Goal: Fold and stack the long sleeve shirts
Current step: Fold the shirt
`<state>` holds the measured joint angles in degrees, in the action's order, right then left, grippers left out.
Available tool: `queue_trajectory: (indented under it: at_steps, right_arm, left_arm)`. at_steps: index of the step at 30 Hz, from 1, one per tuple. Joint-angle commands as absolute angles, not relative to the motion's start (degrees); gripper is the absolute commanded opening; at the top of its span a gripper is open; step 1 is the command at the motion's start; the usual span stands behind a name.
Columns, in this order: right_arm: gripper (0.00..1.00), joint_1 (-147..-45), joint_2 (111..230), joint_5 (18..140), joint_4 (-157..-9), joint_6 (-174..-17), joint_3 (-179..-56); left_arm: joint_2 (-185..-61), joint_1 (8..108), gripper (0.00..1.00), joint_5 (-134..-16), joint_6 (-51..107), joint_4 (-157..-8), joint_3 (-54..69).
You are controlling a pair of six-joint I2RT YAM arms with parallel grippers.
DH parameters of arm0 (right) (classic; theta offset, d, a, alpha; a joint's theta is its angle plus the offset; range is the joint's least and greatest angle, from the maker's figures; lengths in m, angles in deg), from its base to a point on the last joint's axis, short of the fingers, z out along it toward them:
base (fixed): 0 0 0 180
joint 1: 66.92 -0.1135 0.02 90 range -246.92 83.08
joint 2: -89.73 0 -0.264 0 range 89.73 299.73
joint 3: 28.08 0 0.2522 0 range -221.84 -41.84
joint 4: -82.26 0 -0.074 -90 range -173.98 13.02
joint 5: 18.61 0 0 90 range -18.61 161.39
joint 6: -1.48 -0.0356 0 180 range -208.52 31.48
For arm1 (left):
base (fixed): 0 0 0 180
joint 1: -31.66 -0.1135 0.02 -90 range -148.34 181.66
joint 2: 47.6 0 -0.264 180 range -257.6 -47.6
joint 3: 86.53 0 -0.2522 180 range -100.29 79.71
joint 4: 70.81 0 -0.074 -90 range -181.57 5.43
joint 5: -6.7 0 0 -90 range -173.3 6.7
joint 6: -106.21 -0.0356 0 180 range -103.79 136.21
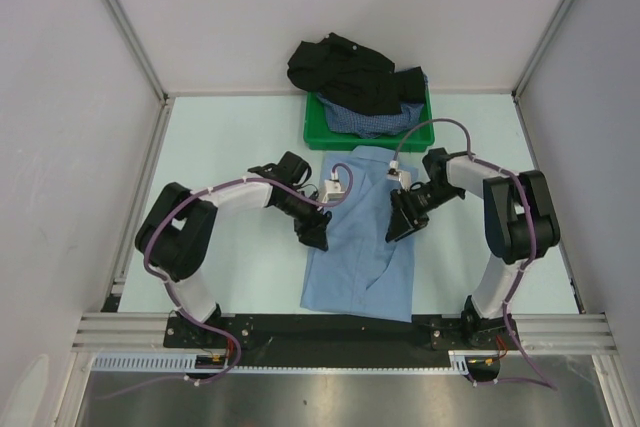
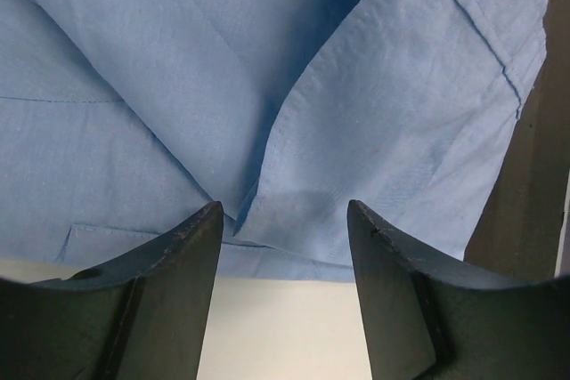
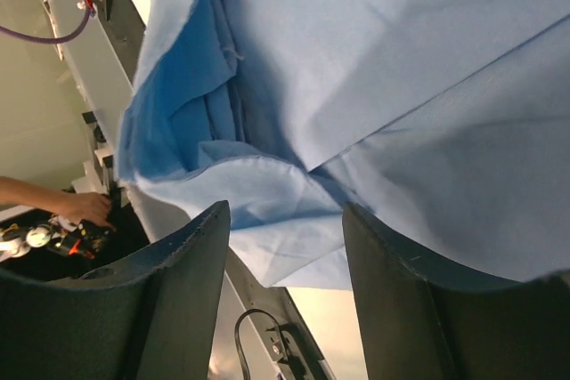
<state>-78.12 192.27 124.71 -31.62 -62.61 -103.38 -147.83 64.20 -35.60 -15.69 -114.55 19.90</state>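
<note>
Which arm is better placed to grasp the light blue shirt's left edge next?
Likely left: the left gripper is open at that edge of the light blue shirt; the right gripper is over its right side.

Pale table (image 1: 225, 142), carrying a light blue shirt (image 1: 362, 262) laid near the middle and reaching toward the near edge, plus a green tray (image 1: 317, 133) just beyond its far end, by the far edge.

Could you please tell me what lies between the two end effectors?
The blue shirt lies between the left end effector and right end effector, in the top view.
</note>
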Motion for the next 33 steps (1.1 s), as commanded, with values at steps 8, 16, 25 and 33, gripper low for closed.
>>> queue_trajectory:
  at_steps: [8,16,25,33]
  right_arm:
    - [0.57,-79.3,201.2,120.3,-23.2,-57.2,-109.5]
    - [0.4,-80.4,200.6,119.7,-20.3,-53.3,-110.0]
    - [0.07,-78.5,199.2,117.4,-20.1,-52.2,-109.5]
    - [0.0,-76.0,194.6,118.4,-19.9,-52.3,-110.3]
  left_arm:
    - [-149.4,64.5,0.65,-35.8,-9.7,-110.5,18.9]
    - [-149.6,64.6,0.5,-35.1,-9.9,-110.8,18.5]
    - [-147.6,64.6,0.09,-34.3,-10.1,-110.6,19.1]
    - [-144.6,64.6,0.0,-34.7,-8.8,-110.2,19.7]
